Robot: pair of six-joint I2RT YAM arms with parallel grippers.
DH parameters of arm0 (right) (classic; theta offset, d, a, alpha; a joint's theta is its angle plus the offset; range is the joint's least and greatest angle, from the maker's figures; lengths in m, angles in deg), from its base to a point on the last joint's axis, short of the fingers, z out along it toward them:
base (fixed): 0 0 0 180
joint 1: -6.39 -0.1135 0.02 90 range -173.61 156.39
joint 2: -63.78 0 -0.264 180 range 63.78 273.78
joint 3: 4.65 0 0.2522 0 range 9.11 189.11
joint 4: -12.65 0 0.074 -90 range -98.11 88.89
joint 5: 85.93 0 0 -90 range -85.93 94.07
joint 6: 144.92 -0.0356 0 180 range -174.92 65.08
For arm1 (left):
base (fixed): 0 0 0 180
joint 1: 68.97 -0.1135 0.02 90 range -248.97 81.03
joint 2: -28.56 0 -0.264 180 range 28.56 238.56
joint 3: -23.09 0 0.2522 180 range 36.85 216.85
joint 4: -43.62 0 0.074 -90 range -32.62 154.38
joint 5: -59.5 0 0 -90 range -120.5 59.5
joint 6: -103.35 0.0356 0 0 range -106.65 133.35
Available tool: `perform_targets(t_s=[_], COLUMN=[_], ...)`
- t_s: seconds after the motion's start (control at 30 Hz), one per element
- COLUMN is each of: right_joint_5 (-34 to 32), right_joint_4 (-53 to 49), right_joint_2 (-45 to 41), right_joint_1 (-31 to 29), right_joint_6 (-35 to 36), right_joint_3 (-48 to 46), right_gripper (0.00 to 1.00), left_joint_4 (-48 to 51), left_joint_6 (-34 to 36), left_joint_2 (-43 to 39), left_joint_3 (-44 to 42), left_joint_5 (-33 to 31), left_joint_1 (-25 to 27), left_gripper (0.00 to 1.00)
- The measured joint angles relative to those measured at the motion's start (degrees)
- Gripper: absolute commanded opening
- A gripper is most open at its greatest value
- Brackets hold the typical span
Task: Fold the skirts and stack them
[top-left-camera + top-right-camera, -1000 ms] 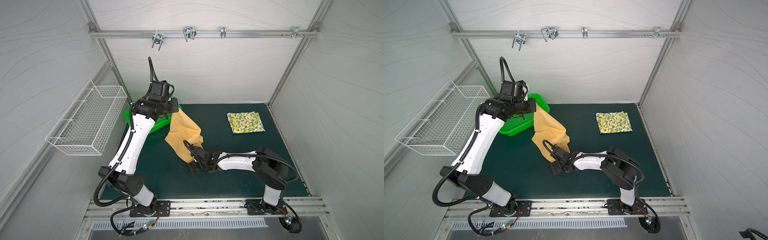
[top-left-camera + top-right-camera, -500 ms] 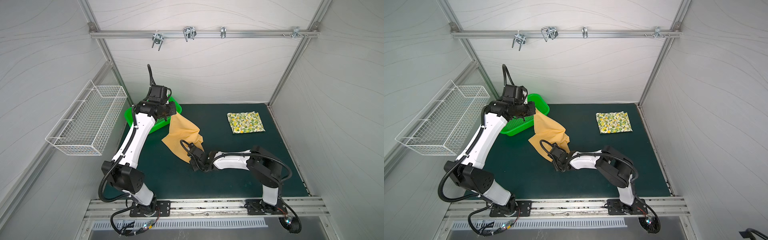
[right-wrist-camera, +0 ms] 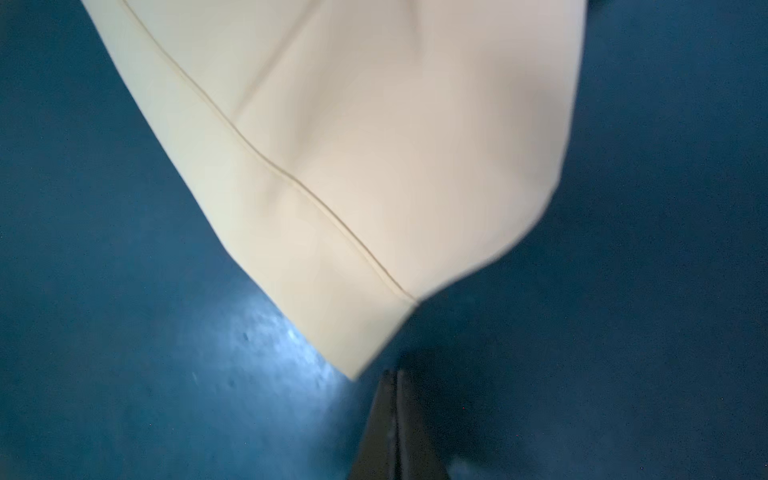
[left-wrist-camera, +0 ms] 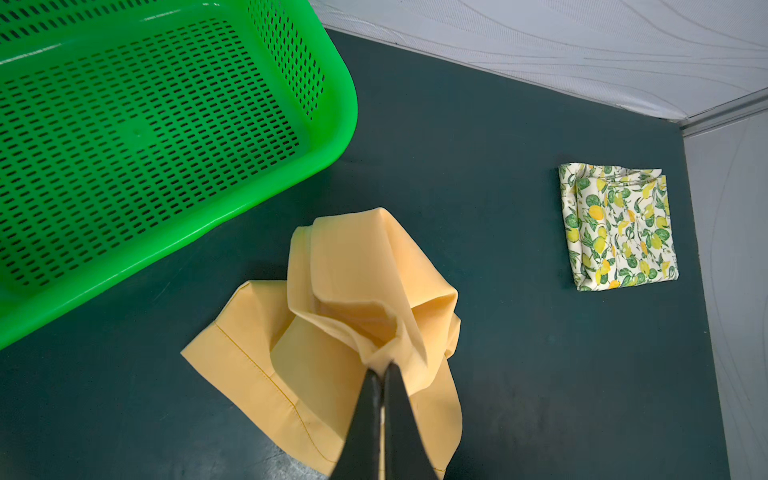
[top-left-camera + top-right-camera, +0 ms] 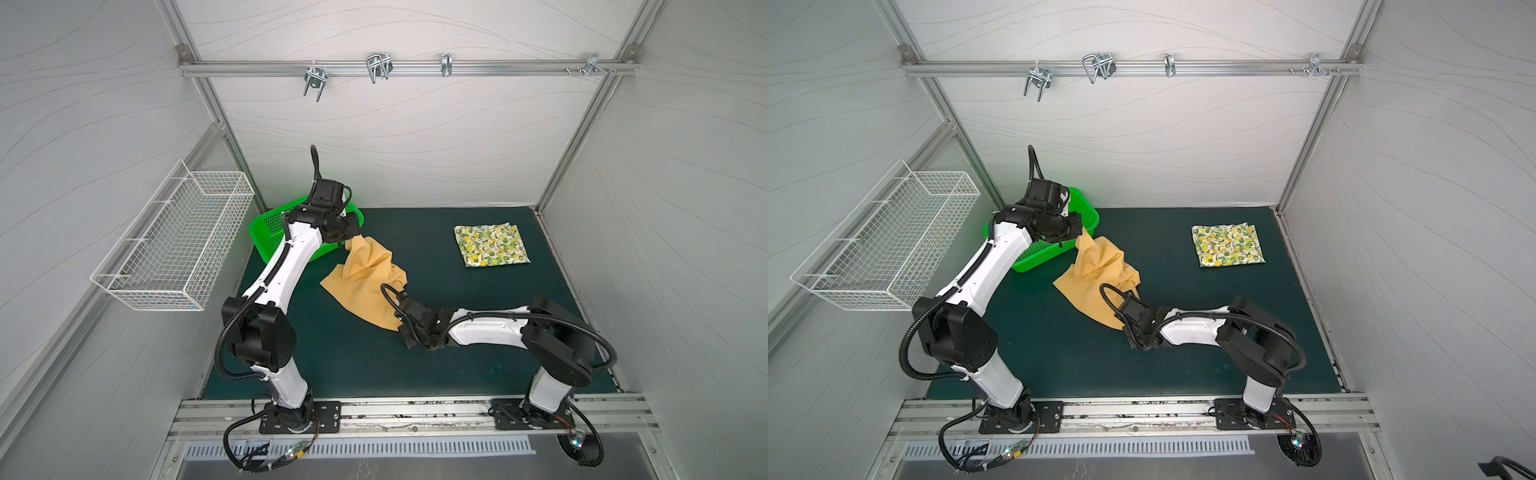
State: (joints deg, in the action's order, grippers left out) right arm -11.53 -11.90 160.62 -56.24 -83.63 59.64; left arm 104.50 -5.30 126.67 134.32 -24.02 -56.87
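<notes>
On the white-walled green table (image 5: 457,365), left gripper (image 4: 381,368) clamps the yellow skirt (image 4: 353,266); right gripper (image 3: 394,374), jaws together, sits beside its corner

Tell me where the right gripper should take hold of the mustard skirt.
Grip the stitched hem corner of the mustard skirt, coming in low from the robot's side. The corner lies on the mat, and the right gripper is shut just beside it. The left gripper holds the bunched far end up.

Left hand (image 4: 381,368) pinches mustard skirt (image 4: 332,332) between green basket (image 4: 332,137) and lemon-print skirt (image 4: 617,226).
</notes>
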Motion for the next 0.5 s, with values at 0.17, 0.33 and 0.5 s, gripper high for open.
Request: perform_targets(t_s=[0.17, 0.33, 0.5], right_joint_5=[0.09, 0.61, 1.46], right_joint_4=[-3.45, -3.85, -3.98], right_joint_2=[-6.75, -8.07, -3.45], right_joint_1=[3.21, 3.85, 0.96], right_joint_6=[-0.50, 0.48, 1.86], right_joint_3=[-3.63, -3.21, 3.26], right_gripper=[0.53, 0.99, 0.99], left_joint_4=[-0.22, -0.31, -0.28], left_joint_6=[-0.26, -0.44, -0.44], left_joint_2=[0.50, 0.50, 0.50], left_joint_3=[-0.13, -0.13, -0.11], left_joint_5=[0.61, 0.61, 0.55], left_joint_1=[0.00, 0.00, 0.00], left_gripper=[0.00, 0.00, 0.00])
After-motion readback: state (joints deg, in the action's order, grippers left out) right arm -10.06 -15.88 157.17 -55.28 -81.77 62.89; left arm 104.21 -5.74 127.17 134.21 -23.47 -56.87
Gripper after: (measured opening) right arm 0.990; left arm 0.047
